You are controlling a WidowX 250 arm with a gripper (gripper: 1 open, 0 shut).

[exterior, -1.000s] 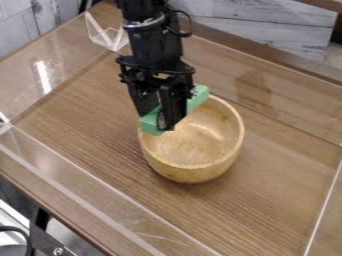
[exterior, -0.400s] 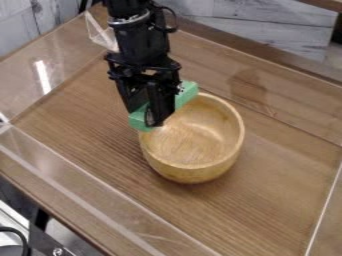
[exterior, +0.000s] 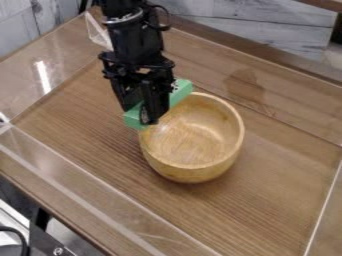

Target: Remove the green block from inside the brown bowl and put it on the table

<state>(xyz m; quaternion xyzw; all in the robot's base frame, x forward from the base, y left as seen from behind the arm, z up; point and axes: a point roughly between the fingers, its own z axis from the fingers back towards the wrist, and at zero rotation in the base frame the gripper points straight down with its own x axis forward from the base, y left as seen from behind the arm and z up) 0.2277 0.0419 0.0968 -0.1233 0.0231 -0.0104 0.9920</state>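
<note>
The green block is a small bright green bar held tilted in the air over the left rim of the brown bowl. My black gripper points steeply down and is shut on the green block, with its fingers covering the bar's middle. The bowl is a round light-brown wooden one with a thick rim, and its inside holds nothing. It rests on the table, a brown wood-grain top.
Clear low walls run along the table's edges at the front and left. A white marbled surface lies behind the far wall. Bare wood lies left of the bowl and in front of it.
The gripper has carried the green block a little to the left and away from the bowl's middle, toward its left rim. The bowl has stayed put.
</note>
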